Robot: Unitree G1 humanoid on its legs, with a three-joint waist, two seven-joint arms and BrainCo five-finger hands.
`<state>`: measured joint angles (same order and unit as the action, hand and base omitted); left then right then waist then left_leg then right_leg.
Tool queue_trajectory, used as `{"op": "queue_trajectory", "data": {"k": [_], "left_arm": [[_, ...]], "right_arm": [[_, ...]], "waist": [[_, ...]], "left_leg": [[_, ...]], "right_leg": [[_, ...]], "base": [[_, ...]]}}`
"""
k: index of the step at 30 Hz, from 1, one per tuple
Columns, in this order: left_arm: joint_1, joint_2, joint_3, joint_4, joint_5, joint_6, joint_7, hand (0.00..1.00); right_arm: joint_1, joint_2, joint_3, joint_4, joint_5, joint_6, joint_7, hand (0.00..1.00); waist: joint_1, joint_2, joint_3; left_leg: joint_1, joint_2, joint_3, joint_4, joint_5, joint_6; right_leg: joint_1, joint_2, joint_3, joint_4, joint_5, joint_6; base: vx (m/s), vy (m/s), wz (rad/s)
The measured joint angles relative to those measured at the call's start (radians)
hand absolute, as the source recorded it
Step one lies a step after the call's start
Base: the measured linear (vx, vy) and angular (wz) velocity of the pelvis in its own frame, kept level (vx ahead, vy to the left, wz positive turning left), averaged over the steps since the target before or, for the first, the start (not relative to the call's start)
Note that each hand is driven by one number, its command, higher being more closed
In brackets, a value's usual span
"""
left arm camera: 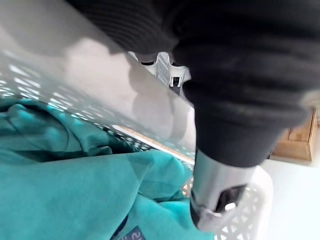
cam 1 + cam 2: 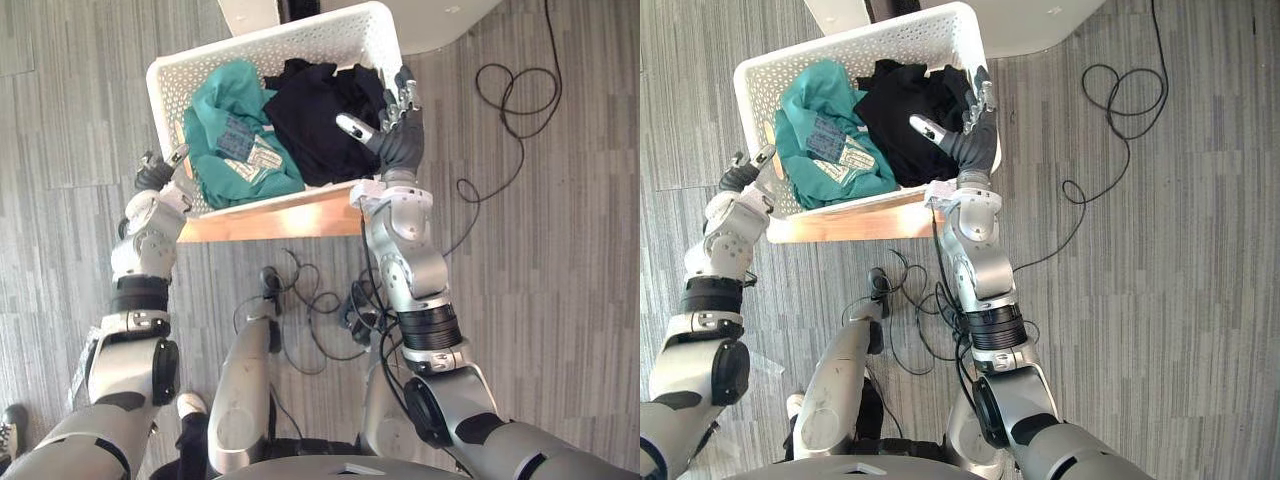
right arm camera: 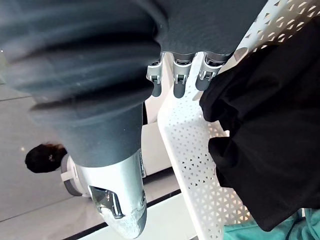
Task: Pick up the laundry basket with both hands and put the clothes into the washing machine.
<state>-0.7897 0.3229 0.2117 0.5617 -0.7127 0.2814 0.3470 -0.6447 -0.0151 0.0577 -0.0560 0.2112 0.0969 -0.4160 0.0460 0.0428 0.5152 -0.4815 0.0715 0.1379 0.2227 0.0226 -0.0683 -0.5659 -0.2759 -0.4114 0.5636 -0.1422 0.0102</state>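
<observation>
1. The white perforated laundry basket (image 2: 262,45) lies at 12 o'clock in front of the robot, turned slightly, so its corners point towards 1, 4, 7 and 10 o'clock.
2. A teal garment (image 2: 228,112) with a patterned patch fills the basket's 9 o'clock half. A black garment (image 2: 312,118) is heaped in the 3 o'clock half, and the two touch along the middle.
3. A wooden ledge (image 2: 270,216) shows just under the basket's near wall at 6 o'clock. Whether the basket rests on it cannot be told.
4. The left hand (image 2: 155,178) is at the basket's 7 o'clock corner, right against the outside of the wall. The left wrist view shows the rim and the teal cloth close past the hand, but how far the hand is closed, or whether it grips the rim, cannot be told.
5. The right hand (image 2: 398,140) is at the basket's 4 o'clock side. Its fingers (image 2: 405,92) are held straight along the 3 o'clock wall, pointing to 12 o'clock.
6. The right thumb (image 2: 350,125) is spread wide towards 9 o'clock over the black garment, clasping nothing.
7. A white rounded housing (image 2: 440,20) stands beyond the basket at 12 to 1 o'clock on the grey striped floor (image 2: 570,260).
</observation>
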Motion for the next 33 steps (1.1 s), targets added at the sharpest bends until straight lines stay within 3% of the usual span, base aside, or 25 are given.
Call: {"op": "queue_trajectory", "data": {"k": [4, 11, 15, 17, 23, 30, 33], "left_arm": [[-0.083, 0.075, -0.083, 0.096, -0.01, 0.047, -0.101, 0.0], [-0.138, 0.113, -0.177, 0.154, 0.001, 0.06, -0.188, 0.0], [-0.171, 0.135, -0.179, 0.186, 0.033, 0.06, -0.212, 0.0], [-0.193, 0.136, -0.172, 0.208, 0.062, 0.06, -0.222, 0.0], [-0.201, 0.124, -0.091, 0.214, 0.089, 0.054, -0.238, 0.0], [-0.188, 0.088, 0.033, 0.208, 0.089, 0.028, -0.242, 0.0], [-0.185, 0.076, 0.093, 0.205, 0.089, 0.02, -0.238, 0.0]], "right_arm": [[0.015, 0.0, -0.004, -0.005, 0.029, -0.007, 0.017, 0.0], [0.049, -0.001, -0.019, -0.006, 0.059, -0.029, 0.06, 0.0], [0.039, -0.014, -0.012, -0.005, 0.056, -0.027, 0.1, 0.0], [0.026, -0.024, -0.019, -0.003, 0.049, -0.015, 0.109, 0.0], [-0.196, -0.034, -0.129, 0.091, -0.062, 0.077, 0.106, 0.0], [-0.356, -0.034, -0.193, 0.145, -0.094, 0.097, 0.1, 0.0], [-0.424, -0.037, -0.238, 0.257, -0.092, 0.11, 0.113, 0.0]], "waist": [[0.005, 0.0, 0.0], [0.006, 0.0, 0.0], [0.007, 0.0, 0.0], [0.008, 0.0, 0.0], [0.007, 0.0, 0.0], [0.011, 0.0, 0.0], [0.007, 0.0, -0.001]], "left_leg": [[-0.012, 0.007, 0.015, -0.02, 0.015, -0.006], [-0.024, 0.022, 0.05, -0.041, 0.03, -0.008], [-0.026, 0.027, 0.073, -0.059, 0.039, -0.002], [-0.028, 0.03, 0.081, -0.066, 0.044, -0.001], [-0.039, 0.04, 0.107, -0.056, 0.046, 0.002], [-0.046, 0.058, 0.124, -0.051, 0.046, 0.002], [-0.053, 0.064, 0.126, -0.048, 0.046, 0.002]], "right_leg": [[-0.025, 0.015, 0.014, -0.019, 0.02, -0.01], [-0.04, 0.044, 0.037, -0.082, 0.073, -0.012], [-0.051, 0.058, 0.052, -0.114, 0.097, -0.012], [-0.056, 0.065, 0.06, -0.128, 0.111, -0.01], [-0.065, 0.08, 0.075, -0.16, 0.143, -0.012], [-0.064, 0.108, 0.094, -0.201, 0.175, -0.015], [-0.064, 0.116, 0.095, -0.216, 0.184, -0.018]], "base": [[-0.02, -0.057, -0.11], [-0.01, -0.024, -0.15], [0.0, -0.015, -0.19], [0.01, -0.014, -0.12], [0.02, -0.011, -0.12], [0.02, -0.019, -0.11], [0.01, -0.015, -0.04]]}}
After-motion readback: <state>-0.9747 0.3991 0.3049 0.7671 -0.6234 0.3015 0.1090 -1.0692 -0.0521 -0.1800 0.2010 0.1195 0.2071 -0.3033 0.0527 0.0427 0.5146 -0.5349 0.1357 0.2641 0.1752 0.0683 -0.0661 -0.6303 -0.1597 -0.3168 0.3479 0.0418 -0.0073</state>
